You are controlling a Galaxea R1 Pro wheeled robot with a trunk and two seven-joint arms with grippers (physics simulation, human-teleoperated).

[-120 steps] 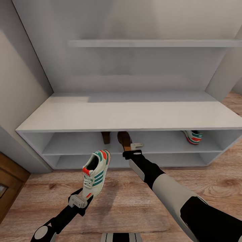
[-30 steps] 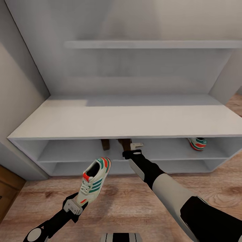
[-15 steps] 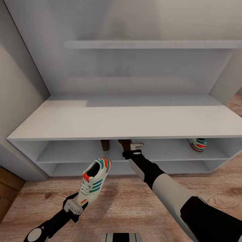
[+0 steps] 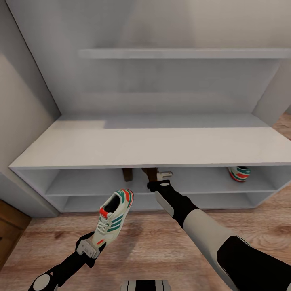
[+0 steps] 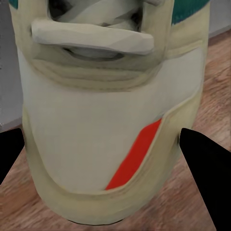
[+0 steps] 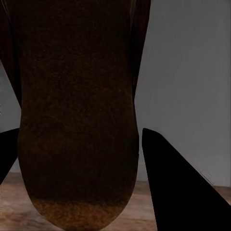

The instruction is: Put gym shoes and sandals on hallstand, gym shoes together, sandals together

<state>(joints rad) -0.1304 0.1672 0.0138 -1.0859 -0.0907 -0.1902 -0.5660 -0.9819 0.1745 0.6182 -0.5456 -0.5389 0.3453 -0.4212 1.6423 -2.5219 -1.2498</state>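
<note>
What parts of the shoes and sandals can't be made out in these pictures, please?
- Held sandal, head view: mostly hidden under the hallstand top.
- Other sandal: just a sliver under that top.
- Shelved gym shoe: upper part hidden likewise.
- Held gym shoe, left wrist view: cropped by frame edges.

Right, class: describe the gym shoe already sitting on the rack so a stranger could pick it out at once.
Find the hallstand, the low wide grey unit. In its upper open shelf, at the far right end, a gym shoe sits alone. Unlike the matching gym shoe held by left gripper, it rests on the shelf, apart from the brown sandals.
</note>
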